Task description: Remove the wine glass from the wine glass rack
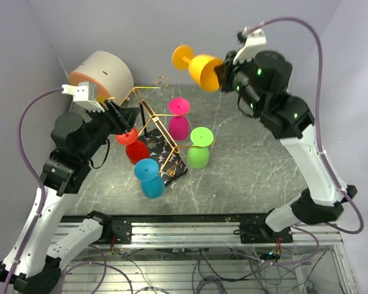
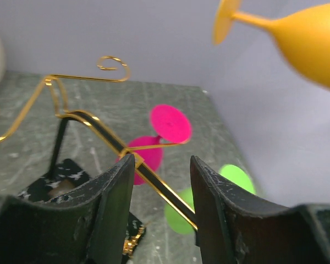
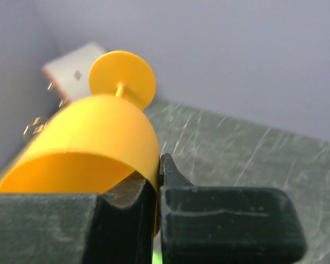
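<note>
Left fingers (image 2: 113, 212) stand parted; raised right fingers (image 3: 220, 220) pinch closed.

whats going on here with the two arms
The right arm holds the orange wine glass in the air, clear of the wine glass rack, jaws shut on the bowl's rim. The left arm has part-open jaws with nothing between them. The pink glass, green glass, red glass and blue glass hang on the rack.

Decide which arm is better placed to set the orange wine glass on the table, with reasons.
Right. The right gripper is shut on the orange wine glass by its rim, clear of the wine glass rack. The left gripper stands part open near the rack, holding nothing.
</note>
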Controlling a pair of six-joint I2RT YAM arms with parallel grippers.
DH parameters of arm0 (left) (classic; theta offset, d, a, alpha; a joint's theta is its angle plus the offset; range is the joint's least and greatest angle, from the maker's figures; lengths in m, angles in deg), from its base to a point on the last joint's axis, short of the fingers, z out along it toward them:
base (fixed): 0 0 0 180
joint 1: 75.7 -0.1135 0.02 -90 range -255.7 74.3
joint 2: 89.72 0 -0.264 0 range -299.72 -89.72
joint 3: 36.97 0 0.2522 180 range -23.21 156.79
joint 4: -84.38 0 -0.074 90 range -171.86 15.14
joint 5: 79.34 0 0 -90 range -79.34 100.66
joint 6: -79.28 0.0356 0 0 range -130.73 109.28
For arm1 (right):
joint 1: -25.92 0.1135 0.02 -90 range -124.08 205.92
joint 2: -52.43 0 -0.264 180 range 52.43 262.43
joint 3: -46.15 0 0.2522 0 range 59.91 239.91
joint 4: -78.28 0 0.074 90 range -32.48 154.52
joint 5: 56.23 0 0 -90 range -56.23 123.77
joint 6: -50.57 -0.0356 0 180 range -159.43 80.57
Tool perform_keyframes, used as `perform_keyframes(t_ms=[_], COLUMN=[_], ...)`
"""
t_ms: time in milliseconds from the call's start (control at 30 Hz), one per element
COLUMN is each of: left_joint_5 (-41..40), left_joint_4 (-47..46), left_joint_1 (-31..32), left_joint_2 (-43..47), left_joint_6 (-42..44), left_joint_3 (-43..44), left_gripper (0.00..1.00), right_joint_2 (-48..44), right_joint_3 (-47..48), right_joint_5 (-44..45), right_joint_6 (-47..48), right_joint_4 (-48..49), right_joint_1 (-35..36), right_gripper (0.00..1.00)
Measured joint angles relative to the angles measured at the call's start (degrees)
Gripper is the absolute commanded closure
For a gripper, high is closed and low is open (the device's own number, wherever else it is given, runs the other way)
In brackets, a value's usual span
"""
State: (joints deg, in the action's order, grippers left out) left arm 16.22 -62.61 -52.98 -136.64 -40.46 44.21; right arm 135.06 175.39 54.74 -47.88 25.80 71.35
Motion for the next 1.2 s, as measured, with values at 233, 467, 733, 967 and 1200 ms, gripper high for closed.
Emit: perform_keyframes(t_ms=[233, 467, 733, 967, 1200], left_joint_5=[-12.59, -21.03, -26.34, -27.69, -28.33], left_joint_4=[4.5, 4.87, 5.55, 6.49, 7.04], left_joint_1=[0.0, 0.0, 0.0, 0.0, 0.0], left_joint_2=[-1.33, 2.75, 6.88, 8.76, 10.58], left_joint_6=[4.63, 9.11, 11.17, 11.3, 11.3], left_joint_3=[0.83, -3.91, -10.71, -14.82, -15.58], left_gripper=[0.47, 0.48, 0.48, 0.49, 0.49], right_joint_2=[17.53, 34.49, 40.76, 41.48, 44.06], right_joint_3=[21.64, 22.47, 17.66, 16.79, 15.63], right_joint_5=[-13.42, -20.09, -16.44, -14.12, -13.7], right_joint_6=[-4.2, -11.45, -13.7, -13.44, -12.55], right_joint_4=[-3.17, -13.44, -23.85, -26.12, -26.53], right_joint_1=[-27.67, -49.18, -49.94, -49.94, -49.96], right_gripper=[1.0, 1.0, 1.0, 1.0, 1.0])
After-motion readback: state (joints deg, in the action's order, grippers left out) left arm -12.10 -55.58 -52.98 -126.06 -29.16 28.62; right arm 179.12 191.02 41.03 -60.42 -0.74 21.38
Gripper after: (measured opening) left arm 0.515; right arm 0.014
